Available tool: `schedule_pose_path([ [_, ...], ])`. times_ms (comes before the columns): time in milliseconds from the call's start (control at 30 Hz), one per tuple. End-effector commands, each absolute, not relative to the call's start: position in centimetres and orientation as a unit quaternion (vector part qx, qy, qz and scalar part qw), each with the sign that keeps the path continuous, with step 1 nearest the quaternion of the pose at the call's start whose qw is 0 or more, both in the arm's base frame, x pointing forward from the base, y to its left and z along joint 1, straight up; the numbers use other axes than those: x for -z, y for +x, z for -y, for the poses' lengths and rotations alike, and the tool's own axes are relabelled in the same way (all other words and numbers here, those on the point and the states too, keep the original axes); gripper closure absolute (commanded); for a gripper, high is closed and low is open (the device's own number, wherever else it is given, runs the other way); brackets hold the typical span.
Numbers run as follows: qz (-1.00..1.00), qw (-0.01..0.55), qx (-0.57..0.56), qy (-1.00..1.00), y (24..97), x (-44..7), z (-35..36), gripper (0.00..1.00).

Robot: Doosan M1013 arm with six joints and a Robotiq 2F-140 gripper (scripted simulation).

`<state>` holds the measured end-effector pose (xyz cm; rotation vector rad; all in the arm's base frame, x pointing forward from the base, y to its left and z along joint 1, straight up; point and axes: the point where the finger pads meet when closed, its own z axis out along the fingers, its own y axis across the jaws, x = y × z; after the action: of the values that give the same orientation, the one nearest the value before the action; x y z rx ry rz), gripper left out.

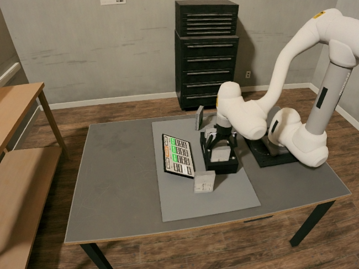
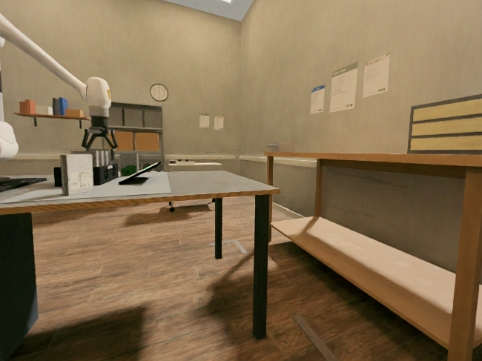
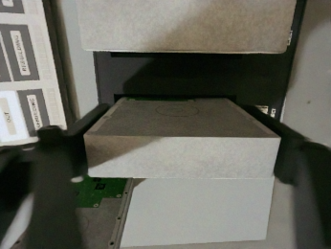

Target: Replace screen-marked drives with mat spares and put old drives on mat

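Note:
The black dock (image 1: pixel 222 168) (image 2: pixel 105 173) stands on the light grey mat (image 1: pixel 209 203), with grey drives upright in its bays. My gripper (image 1: pixel 220 146) (image 2: pixel 98 144) (image 3: pixel 176 120) is down over the dock and closed on a drive. Its fingers press on either side of the top of one grey drive (image 3: pixel 182 148) (image 1: pixel 220 154). Another drive (image 3: pixel 187 24) stands further back, with a dark gap between the two. The tilted screen (image 1: pixel 178 155) (image 2: pixel 139 173) (image 3: pixel 24 72) is left of the dock and shows green cells and one orange cell. One spare drive (image 1: pixel 204 182) (image 2: pixel 76 173) (image 3: pixel 102 196) stands in front of the dock. The other spare drive (image 1: pixel 199 117) stands behind the dock.
The arm's base (image 1: pixel 269 155) is mounted right of the dock on the grey table (image 1: pixel 119 176). A black drawer cabinet (image 1: pixel 206 53) stands at the back wall. A wooden shelf bench (image 1: pixel 17 149) (image 2: pixel 382 233) is beside the table.

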<state>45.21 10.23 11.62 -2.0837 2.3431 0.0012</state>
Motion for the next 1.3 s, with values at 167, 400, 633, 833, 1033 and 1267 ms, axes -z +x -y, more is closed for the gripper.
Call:
schedule_pose_path([
  [167, -0.747, 0.004, 0.0, -0.664, 45.24, -11.71, -10.24, 0.28],
  [400, -0.747, 0.004, 0.0, -0.664, 45.24, -11.76, -10.24, 0.28],
  [633, -0.747, 0.004, 0.0, -0.664, 45.24, -11.82, -10.24, 0.29],
  [833, -0.747, 0.004, 0.0, -0.664, 45.24, -11.86, -10.24, 0.29],
  [1033, -0.747, 0.004, 0.0, -0.664, 45.24, -11.93, -10.24, 0.29],
  [1267, -0.747, 0.004, 0.0, -0.664, 45.24, -11.97, -10.24, 0.9],
])
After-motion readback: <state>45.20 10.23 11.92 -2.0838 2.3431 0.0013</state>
